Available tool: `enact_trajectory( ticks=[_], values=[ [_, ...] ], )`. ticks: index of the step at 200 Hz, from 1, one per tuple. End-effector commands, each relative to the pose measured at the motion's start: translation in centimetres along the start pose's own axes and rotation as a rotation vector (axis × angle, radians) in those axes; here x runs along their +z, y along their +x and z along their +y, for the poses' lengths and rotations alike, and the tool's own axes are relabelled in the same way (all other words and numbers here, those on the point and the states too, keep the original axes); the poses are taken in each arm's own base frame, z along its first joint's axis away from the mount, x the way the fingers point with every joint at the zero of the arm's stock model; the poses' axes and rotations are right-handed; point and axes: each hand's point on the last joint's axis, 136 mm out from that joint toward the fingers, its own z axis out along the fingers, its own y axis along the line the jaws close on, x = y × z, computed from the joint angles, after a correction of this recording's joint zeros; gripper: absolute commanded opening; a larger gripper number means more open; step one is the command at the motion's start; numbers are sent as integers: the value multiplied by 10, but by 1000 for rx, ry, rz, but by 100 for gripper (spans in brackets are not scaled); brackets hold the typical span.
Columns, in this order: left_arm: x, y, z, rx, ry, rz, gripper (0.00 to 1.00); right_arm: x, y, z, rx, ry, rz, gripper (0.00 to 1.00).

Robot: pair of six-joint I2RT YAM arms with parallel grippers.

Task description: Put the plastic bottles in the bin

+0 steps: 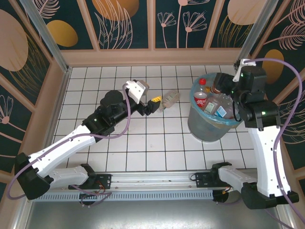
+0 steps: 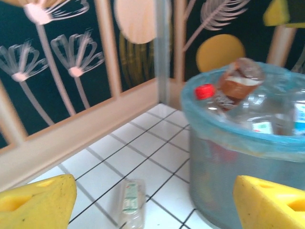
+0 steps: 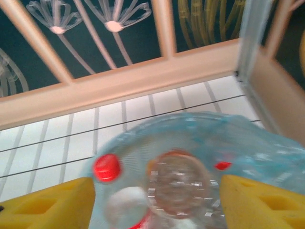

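The left end effector (image 2: 155, 202) and right end effector (image 3: 155, 200) were spread apart; we feared bottles (image 1: 201, 98) could roll off the heaped bin (image 1: 205, 130).

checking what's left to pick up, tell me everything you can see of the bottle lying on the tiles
The bottle is clear thin plastic with a pale label printed in green around its middle. It lies on its side on the white tiles, outside the bin and apart from it. The open left gripper is high above the tiles, pointing out over it; only the tiles seem to touch it. Its cap is too blurred to make out.
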Motion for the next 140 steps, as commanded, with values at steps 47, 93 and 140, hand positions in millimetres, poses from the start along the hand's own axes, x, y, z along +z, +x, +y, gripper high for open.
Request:
enact_trajectory(
  ticks=[47,93,140],
  values=[
    [-6,29,99,-268,-450,135,89,50,34,157,-60,-268,64,65],
    [-19,66,138,-357,-496,189,91,127,111,200,4,-127,164,80],
    [-29,75,141,-308,-510,213,92,196,207,187,25,77,288,99]
  ],
)
